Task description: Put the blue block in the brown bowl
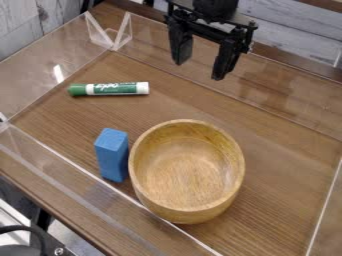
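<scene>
Gripper hangs open, empty; blue block beside brown bowl looks light, rigid, smooth: pinch across its narrow sides.

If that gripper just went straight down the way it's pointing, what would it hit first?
Probably just the bare wooden table. The open gripper hangs behind the marker pen, blue block and brown bowl, though depth is hard to judge from one view.

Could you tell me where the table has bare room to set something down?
Free: the right side, beyond the brown bowl, and the stretch between the marker and the blue block. Crowded: where block and bowl sit close together; the open gripper hangs over the back.
</scene>
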{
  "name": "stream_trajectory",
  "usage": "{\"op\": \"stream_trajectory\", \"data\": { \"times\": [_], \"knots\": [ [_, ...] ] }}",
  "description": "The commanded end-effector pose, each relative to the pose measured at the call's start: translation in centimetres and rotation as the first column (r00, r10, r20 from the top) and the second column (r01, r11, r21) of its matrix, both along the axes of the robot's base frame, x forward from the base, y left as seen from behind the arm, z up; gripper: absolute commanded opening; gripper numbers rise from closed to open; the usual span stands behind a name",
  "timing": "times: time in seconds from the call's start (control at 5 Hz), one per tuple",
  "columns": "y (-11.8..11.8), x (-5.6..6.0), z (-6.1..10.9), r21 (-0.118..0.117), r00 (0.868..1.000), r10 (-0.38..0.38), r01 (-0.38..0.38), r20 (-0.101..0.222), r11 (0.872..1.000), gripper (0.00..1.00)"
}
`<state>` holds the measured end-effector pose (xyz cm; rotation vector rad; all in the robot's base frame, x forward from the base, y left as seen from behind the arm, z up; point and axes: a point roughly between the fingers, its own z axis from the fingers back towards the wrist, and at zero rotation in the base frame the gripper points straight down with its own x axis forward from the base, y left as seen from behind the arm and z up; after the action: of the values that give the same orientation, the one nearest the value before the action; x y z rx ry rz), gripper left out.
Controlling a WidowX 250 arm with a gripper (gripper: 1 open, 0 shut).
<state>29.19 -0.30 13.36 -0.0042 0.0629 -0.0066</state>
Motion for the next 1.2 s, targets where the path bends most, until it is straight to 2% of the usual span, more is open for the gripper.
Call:
{"op": "stream_trajectory", "data": {
  "times": [0.0,0.2,0.4,0.6,0.8,1.0],
  "knots": [
    [0.5,-1.4,-0.3,-0.001,1.000,0.019,-0.019,-0.008,1.000,1.00],
    [1.4,-4.0,0.4,-0.011,0.997,0.078,-0.078,0.002,0.997,1.00],
    [3.2,-6.5,1.0,-0.013,0.992,0.122,-0.122,0.025,0.992,1.00],
    [4.6,-8.6,1.0,-0.030,0.986,0.159,-0.158,0.047,0.987,1.00],
    [5.5,-9.9,0.4,-0.053,0.979,0.192,-0.189,0.060,0.980,1.00],
    [5.4,-10.3,-0.3,-0.079,0.973,0.225,-0.220,0.058,0.972,1.00]
  ]
}}
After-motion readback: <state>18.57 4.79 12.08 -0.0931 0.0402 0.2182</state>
